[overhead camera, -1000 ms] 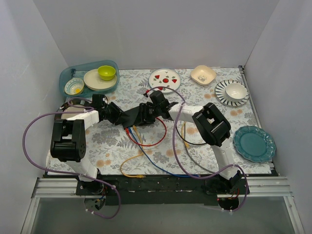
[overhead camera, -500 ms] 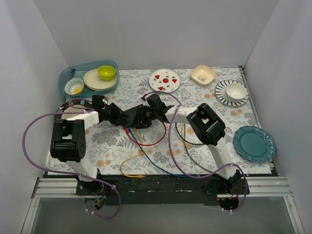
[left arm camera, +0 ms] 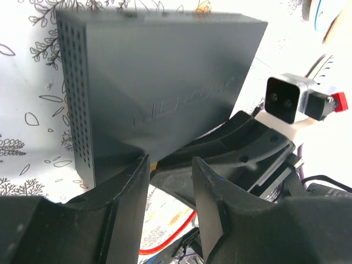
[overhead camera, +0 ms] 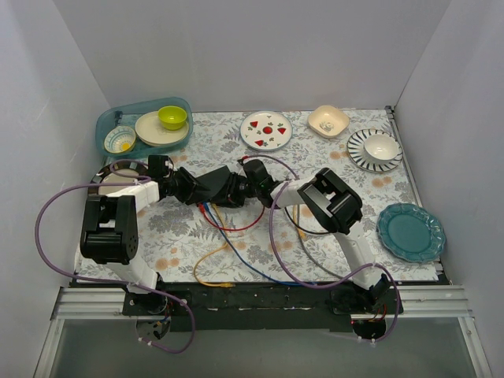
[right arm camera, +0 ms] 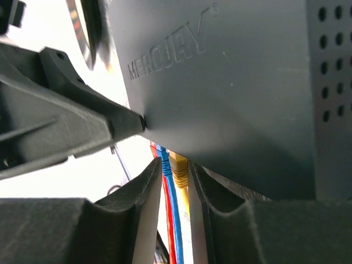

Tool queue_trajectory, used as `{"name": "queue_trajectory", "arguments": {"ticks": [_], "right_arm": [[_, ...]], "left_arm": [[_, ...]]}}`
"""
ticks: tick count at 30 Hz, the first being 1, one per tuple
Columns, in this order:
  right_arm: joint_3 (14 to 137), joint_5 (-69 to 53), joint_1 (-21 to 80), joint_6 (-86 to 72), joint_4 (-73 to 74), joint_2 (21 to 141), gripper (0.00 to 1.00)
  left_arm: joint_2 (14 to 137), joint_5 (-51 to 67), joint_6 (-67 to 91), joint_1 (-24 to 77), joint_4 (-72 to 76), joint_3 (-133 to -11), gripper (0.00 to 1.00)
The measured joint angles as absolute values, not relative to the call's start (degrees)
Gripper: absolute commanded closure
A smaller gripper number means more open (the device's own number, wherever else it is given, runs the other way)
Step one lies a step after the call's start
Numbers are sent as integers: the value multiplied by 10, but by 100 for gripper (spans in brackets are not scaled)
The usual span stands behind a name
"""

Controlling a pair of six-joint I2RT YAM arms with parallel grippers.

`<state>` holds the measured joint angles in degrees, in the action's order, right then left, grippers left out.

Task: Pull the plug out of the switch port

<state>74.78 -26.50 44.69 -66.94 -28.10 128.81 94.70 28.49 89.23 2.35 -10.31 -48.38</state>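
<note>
The dark grey switch (overhead camera: 214, 186) is resting on the table between my two grippers. In the left wrist view its top face (left arm camera: 159, 82) and vented side show. My left gripper (overhead camera: 197, 187) (left arm camera: 169, 162) is part open against its near corner. Red, blue (right arm camera: 166, 159) and yellow (right arm camera: 179, 168) plugs sit side by side in its lower edge. My right gripper (overhead camera: 236, 191) (right arm camera: 175, 164) is closed narrowly around the blue and yellow plugs; the red one lies behind its left finger. Their cables (overhead camera: 244, 227) trail toward the table's front.
A teal tray (overhead camera: 106, 130) with bowls stands back left. A strawberry plate (overhead camera: 266, 130), a cream bowl (overhead camera: 328, 120), a striped plate (overhead camera: 358, 153) with a bowl and a teal plate (overhead camera: 410, 231) lie along the back and right. Loose cables (overhead camera: 236, 260) cover the front middle.
My right gripper has moved left, up to the switch's socket edge, and its arm has folded in. The left gripper has stayed against the switch, which has shifted slightly.
</note>
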Motion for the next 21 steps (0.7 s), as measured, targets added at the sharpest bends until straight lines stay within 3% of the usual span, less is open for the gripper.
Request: {"name": "queue_trajectory", "arguments": {"ticks": [6, 11, 21], "right_arm": [[724, -253, 446, -738, -356, 1308, 68], [706, -254, 443, -792, -408, 1317, 75], [683, -264, 434, -794, -433, 1316, 71]], "left_arm": [[937, 286, 889, 23, -101, -471, 63], [928, 283, 889, 23, -99, -462, 63], [913, 242, 914, 12, -110, -472, 63]]}}
